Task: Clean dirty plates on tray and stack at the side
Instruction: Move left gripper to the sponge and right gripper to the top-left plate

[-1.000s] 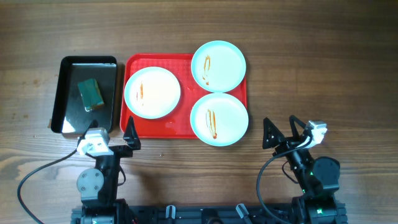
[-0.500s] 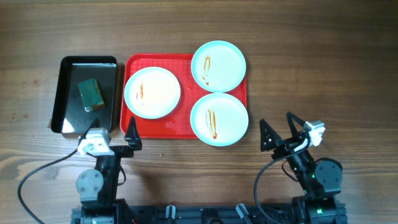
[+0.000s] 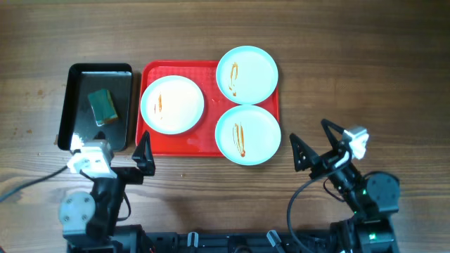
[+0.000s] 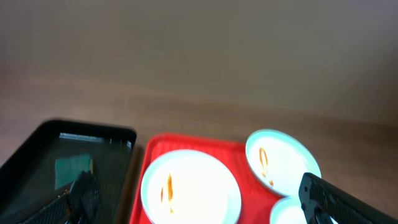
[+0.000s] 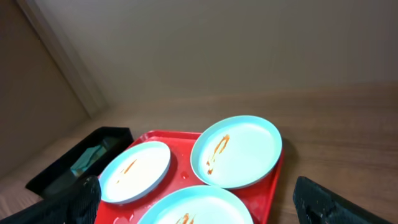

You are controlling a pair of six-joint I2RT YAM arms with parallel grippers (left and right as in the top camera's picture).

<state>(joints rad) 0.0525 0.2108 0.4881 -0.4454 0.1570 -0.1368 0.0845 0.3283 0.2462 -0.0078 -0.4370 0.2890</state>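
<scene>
Three pale plates lie on the red tray [image 3: 190, 144], each streaked with orange sauce: one at the left [image 3: 172, 104], one at the far right [image 3: 247, 74], one at the near right [image 3: 247, 134]. My left gripper [image 3: 121, 149] hovers open just off the tray's near left corner, by the black pan. My right gripper [image 3: 313, 142] stands open to the right of the near plate, apart from it. The left wrist view looks over the left plate [image 4: 193, 190] and the far plate [image 4: 283, 158]. The right wrist view shows the plates [image 5: 239, 149] on the tray [image 5: 267, 193] ahead.
A black metal pan [image 3: 77, 105] sits left of the tray with a green sponge [image 3: 103, 106] in it. Bare wooden table [image 3: 365, 77] surrounds the tray on the right and far side.
My left arm has shifted left along the table's near side. My right arm has moved slightly right and looks a bit larger. Both grippers stay open; the plates have not moved.
</scene>
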